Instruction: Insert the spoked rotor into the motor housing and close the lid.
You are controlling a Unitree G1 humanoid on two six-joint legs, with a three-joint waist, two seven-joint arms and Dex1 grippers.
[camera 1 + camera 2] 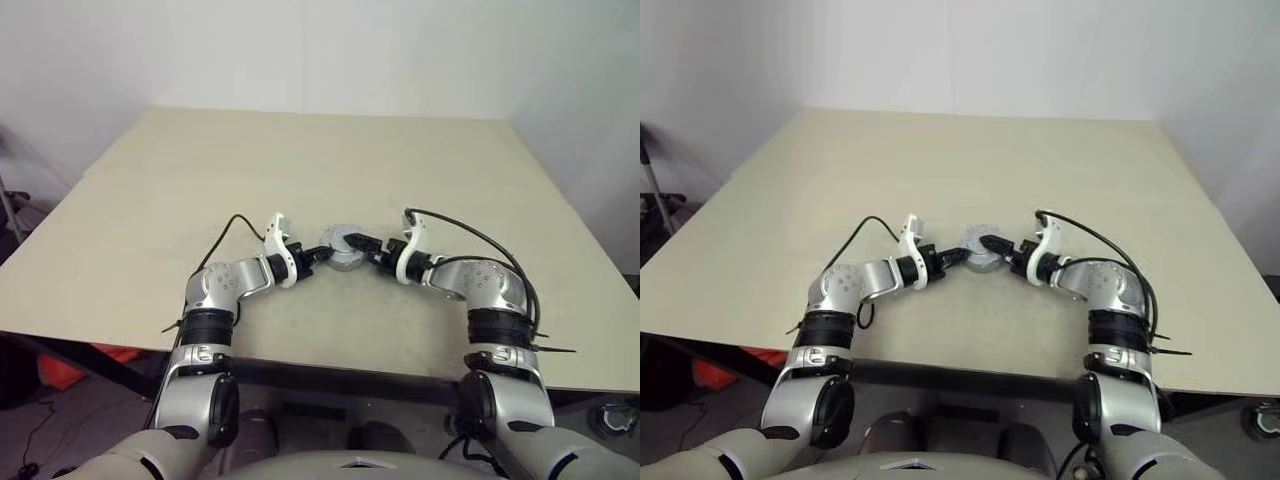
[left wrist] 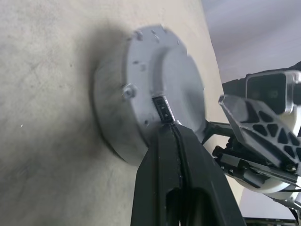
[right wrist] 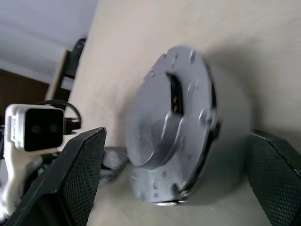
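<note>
Grey round motor housing sits on the table, between both grippers. Left gripper pressed closed, tips at its edge. Right gripper spread wide around it.

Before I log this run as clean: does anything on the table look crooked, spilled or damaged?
Nothing stands out except the motor housing's lid, which sits slightly crooked. The grey round motor assembly sits flat on the table, its casing looking intact. The left gripper, shut, is at its edge; the right gripper stands open around it.
</note>
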